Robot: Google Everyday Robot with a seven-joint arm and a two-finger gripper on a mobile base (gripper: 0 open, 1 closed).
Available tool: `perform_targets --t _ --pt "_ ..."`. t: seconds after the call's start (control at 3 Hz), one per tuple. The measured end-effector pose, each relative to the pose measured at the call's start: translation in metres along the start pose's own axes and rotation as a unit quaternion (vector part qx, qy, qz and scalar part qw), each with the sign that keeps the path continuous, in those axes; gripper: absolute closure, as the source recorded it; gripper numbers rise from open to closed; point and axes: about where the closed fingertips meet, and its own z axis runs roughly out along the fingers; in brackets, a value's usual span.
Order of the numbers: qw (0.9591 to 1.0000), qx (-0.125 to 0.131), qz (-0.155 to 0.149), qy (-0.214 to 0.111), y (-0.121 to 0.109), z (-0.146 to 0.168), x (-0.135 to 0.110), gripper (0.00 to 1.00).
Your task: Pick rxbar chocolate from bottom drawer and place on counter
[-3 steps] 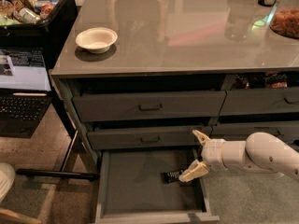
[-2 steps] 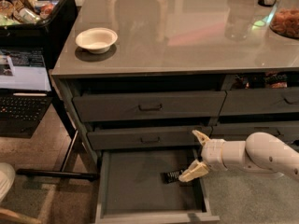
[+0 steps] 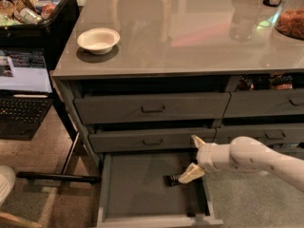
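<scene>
The bottom drawer (image 3: 137, 184) is pulled open and shows its flat grey floor. The rxbar chocolate (image 3: 172, 179), a small black bar, lies on the floor near the drawer's right side. My gripper (image 3: 194, 158) reaches in from the right on a white arm, over the drawer's right part. Its two tan fingers are spread apart: the lower fingertip (image 3: 189, 175) touches or overlaps the bar's right end, the upper one points up by the middle drawer front. The counter (image 3: 190, 27) spans the top of the cabinet.
A white bowl (image 3: 98, 40) sits on the counter's left. A jar of orange snacks (image 3: 290, 18) stands at the far right. A laptop (image 3: 23, 87) and a dark bin of snacks (image 3: 23, 8) stand left of the cabinet. Upper drawers sit slightly ajar.
</scene>
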Motion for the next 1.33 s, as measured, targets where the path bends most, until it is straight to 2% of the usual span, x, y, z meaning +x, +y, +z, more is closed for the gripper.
perform_targets --t 0.33,0.67,1.0,1.33 --pt "0.9993 0.001 -0.003 0.037 -0.016 0.052 0.046 0.0" --pt "0.9935 -0.046 -0.012 0.104 -0.033 0.131 0.132 0.0" --pt "0.9902 -0.063 -0.015 0.124 -0.037 0.147 0.155 0.0" --pt "0.98 -0.119 -0.044 0.153 -0.028 0.173 0.189 0.0"
